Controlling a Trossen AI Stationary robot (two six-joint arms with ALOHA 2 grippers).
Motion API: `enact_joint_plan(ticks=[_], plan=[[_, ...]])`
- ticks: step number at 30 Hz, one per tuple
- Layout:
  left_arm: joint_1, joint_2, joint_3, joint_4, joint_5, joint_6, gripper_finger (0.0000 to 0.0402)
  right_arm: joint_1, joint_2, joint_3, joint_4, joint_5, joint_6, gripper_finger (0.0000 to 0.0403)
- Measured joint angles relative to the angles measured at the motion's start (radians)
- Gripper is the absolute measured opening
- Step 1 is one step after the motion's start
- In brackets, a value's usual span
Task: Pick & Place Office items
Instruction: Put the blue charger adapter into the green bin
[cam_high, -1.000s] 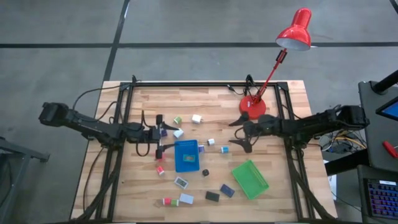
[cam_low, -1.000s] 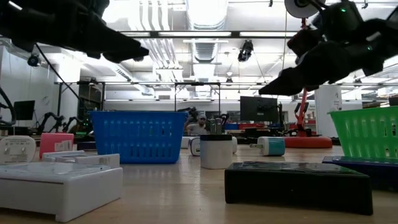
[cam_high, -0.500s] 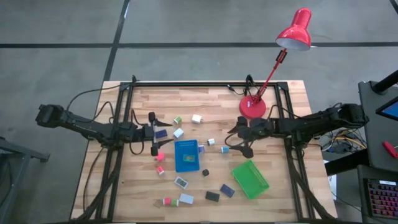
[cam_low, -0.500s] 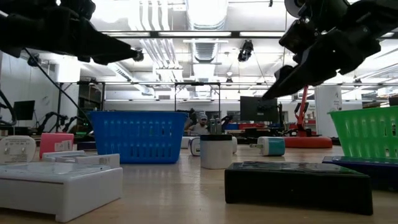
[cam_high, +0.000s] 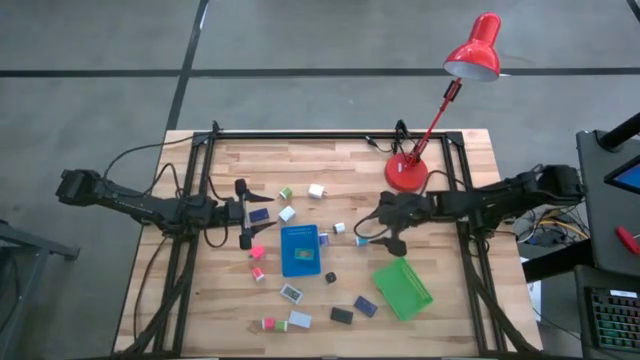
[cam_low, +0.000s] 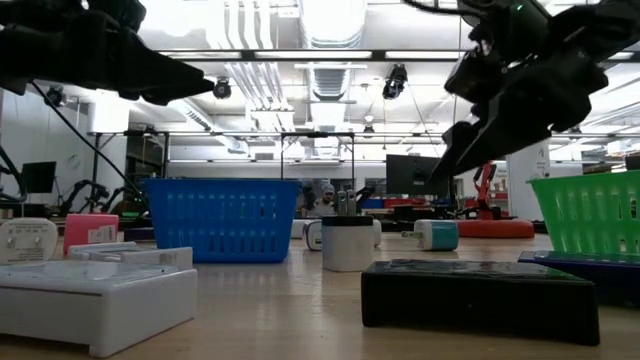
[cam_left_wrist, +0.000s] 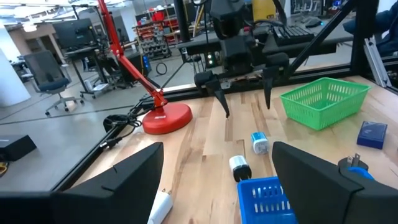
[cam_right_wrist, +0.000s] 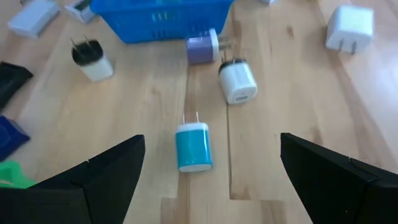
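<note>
Clearly in approach step: right gripper (cam_right_wrist: 205, 180) hovered wide, empty, over light-blue charger (cam_right_wrist: 193, 147) right of blue tray (cam_high: 299, 249). Next needed descent, centred pinch. Left gripper (cam_high: 243, 213) parted, empty, left of tray.

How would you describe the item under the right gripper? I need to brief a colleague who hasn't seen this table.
Start at the blue tray in the middle of the table and look towards the red lamp base. On the bare wood between them, under the open right gripper, lies a light blue plug. Its neighbours are a white plug and a purple one; it alone is light blue.
</note>
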Motion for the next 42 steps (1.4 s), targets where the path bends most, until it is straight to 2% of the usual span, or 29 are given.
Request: enact_joint_plan(ticks=[5, 16, 26, 33, 42], plan=[[0.0, 0.0, 0.0, -0.001, 0.0, -0.001, 0.0305, 0.029, 0.101, 0.066, -0.003, -0.002, -0.01, 0.0367], [0.0, 0.001, 0.0, -0.016, 0.0, -0.009, 0.0305, 0.054, 0.267, 0.244, -0.187, -0.011, -0.045, 0.0367], [0.0, 0.001, 0.0, -0.021, -0.001, -0.012, 0.0305, 0.054, 0.289, 0.34, -0.362, -0.032, -0.058, 0.0367], [0.0, 0.001, 0.0, -0.022, -0.001, -0.013, 0.0305, 0.054, 0.307, 0.389, -0.428, -0.077, -0.039, 0.0367], [0.0, 0.001, 0.0, -0.022, -0.003, -0.016, 0.0305, 0.054, 0.363, 0.436, -0.492, -0.071, -0.062, 0.0367]])
